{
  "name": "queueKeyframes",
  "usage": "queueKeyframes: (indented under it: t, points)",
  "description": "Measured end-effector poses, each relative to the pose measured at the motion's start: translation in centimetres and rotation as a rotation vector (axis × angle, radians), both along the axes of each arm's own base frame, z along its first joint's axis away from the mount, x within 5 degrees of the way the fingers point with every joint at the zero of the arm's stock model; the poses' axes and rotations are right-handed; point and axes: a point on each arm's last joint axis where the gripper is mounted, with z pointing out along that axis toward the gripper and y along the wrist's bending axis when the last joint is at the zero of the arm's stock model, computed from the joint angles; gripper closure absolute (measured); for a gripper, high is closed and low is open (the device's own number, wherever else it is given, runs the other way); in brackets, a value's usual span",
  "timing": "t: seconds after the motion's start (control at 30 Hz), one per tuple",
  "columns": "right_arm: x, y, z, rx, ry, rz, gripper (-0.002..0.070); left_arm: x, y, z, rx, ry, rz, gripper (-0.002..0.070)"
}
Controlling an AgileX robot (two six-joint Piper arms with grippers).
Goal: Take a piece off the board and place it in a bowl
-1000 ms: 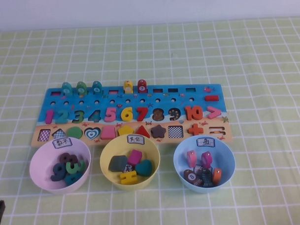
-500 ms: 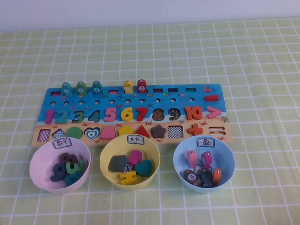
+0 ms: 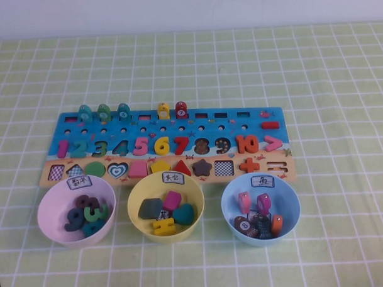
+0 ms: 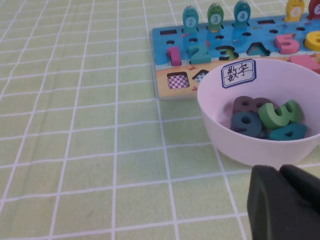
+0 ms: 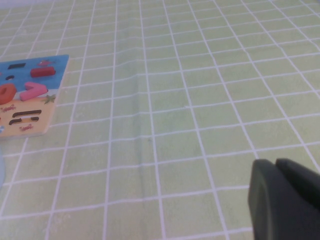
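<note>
The bright green "3" [image 3: 95, 212] lies in the pale pink-lilac bowl [image 3: 49, 202] among several dark numerals. It also shows in the left wrist view [image 4: 280, 114], inside the bowl [image 4: 215, 120] with its white label. The board [image 3: 261, 157] lies just behind the three bowls; its "3" slot is empty. My left gripper [image 4: 280, 170] is shut and empty, low over the cloth on the near side of the pink bowl. My right gripper [image 5: 276, 162] is shut and empty over bare cloth, to the right of the board's end [image 5: 42, 117].
A yellow bowl [image 3: 137, 196] with shapes and a light blue bowl [image 3: 291, 197] with fish pegs stand in a row with the pink one. Fish pegs [image 3: 103, 111] stand on the board's far edge. A green checked cloth covers the table.
The dark part of my left arm at the high view's bottom left corner has drawn back almost out of sight. Board, bowls and pieces have not moved.
</note>
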Motion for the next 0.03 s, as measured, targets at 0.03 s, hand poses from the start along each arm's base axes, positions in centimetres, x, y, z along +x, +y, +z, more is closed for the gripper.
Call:
queueKeyframes:
  t: [0.03]
  points:
    - [0.0,0.0,0.0,0.0,0.0,0.0,0.0694,0.0,0.0,0.0,0.0,0.0,0.0,0.0677]
